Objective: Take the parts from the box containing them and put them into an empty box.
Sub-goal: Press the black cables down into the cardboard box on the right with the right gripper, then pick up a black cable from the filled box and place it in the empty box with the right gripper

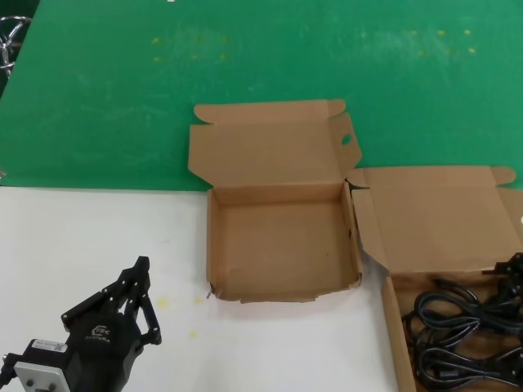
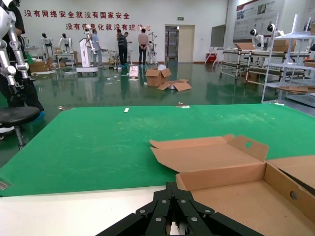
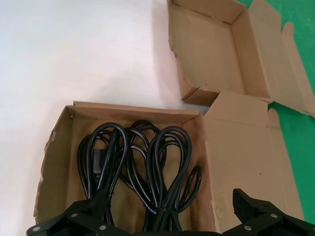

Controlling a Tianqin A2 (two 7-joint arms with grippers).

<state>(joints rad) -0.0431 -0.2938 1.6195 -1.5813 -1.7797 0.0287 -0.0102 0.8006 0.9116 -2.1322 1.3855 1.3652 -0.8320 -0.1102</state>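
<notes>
In the head view, the shallow brown cardboard box with an oval hole in its lid flap (image 1: pixel 282 245) sits at the centre of the frame with its lid folded back onto the green mat (image 1: pixel 245 73), its tray resting on the white tabletop (image 1: pixel 90 245) and holding nothing. Just beside it, at the lower right of the frame, the second brown cardboard box with plain lid flaps (image 1: pixel 445 224) lies open, its lid corner touching or nearly touching the first box's right wall. Its tray holds the coiled black power cables (image 1: pixel 462 339), looped in several bundles side by side. The right gripper (image 1: pixel 513 273) shows only as a black edge at the right border of the head view, over the cable box; in the right wrist view its fingers (image 3: pixel 74 219) stand wide apart at the bottom of the frame, just above the black cables (image 3: pixel 142 167), holding nothing. The left gripper (image 1: pixel 140 286) is at the lower left of the head view, over bare white tabletop, well apart from both boxes; in the left wrist view its fingers (image 2: pixel 170 209) converge to a point at the bottom centre, drawn together and empty, with the holed-flap box (image 2: pixel 221 167) ahead.
</notes>
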